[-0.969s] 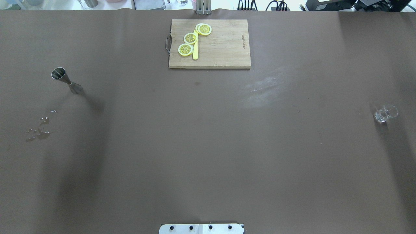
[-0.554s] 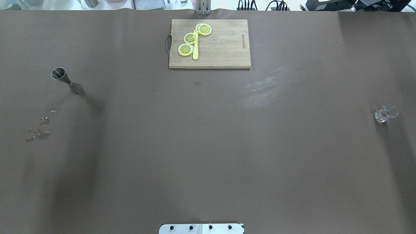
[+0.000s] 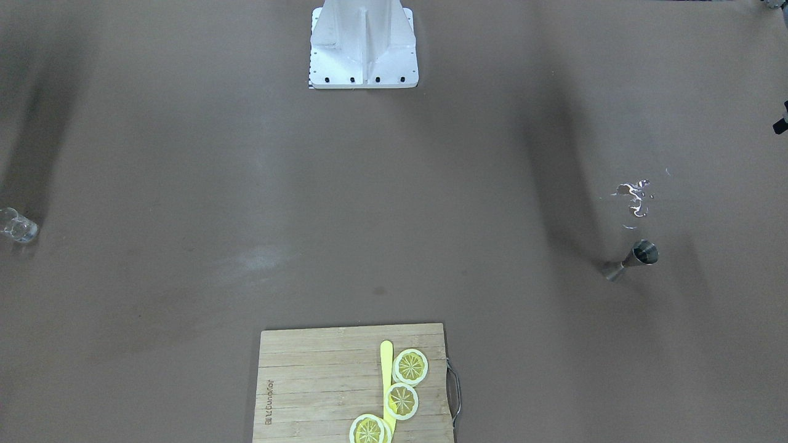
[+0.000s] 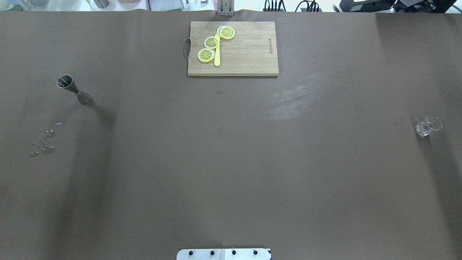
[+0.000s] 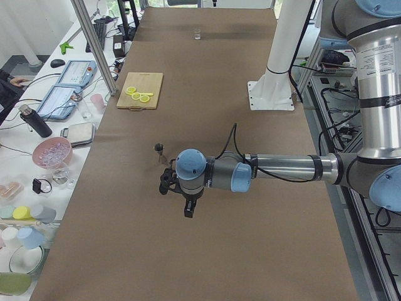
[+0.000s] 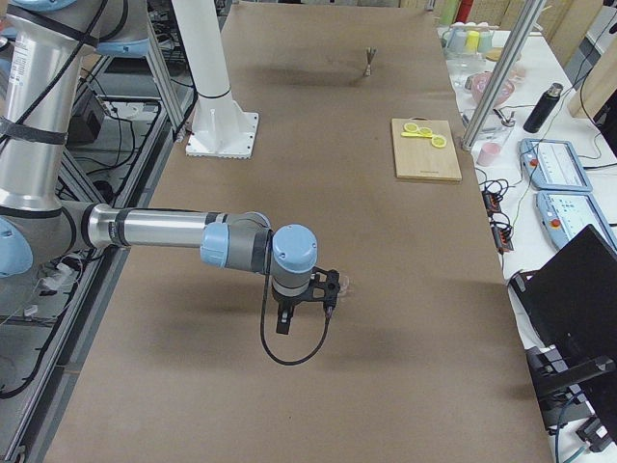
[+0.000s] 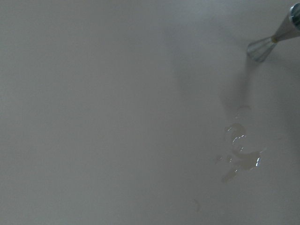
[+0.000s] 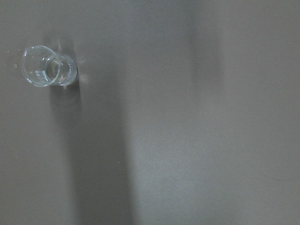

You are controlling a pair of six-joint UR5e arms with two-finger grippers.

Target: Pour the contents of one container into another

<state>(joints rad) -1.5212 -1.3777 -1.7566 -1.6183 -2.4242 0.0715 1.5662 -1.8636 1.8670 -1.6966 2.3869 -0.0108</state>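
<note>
Jaws' state unclear (board (image 4: pixel 249 59) stamp illegible)

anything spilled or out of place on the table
Yes: a small puddle of clear liquid with scattered droplets lies on the brown table cover, on the robot's left, just nearer the robot than the upright steel jigger. Nothing else looks off.

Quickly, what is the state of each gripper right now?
Left gripper: cannot be told, seen only from the side.
Right gripper: cannot be told, seen only from the side.
</note>
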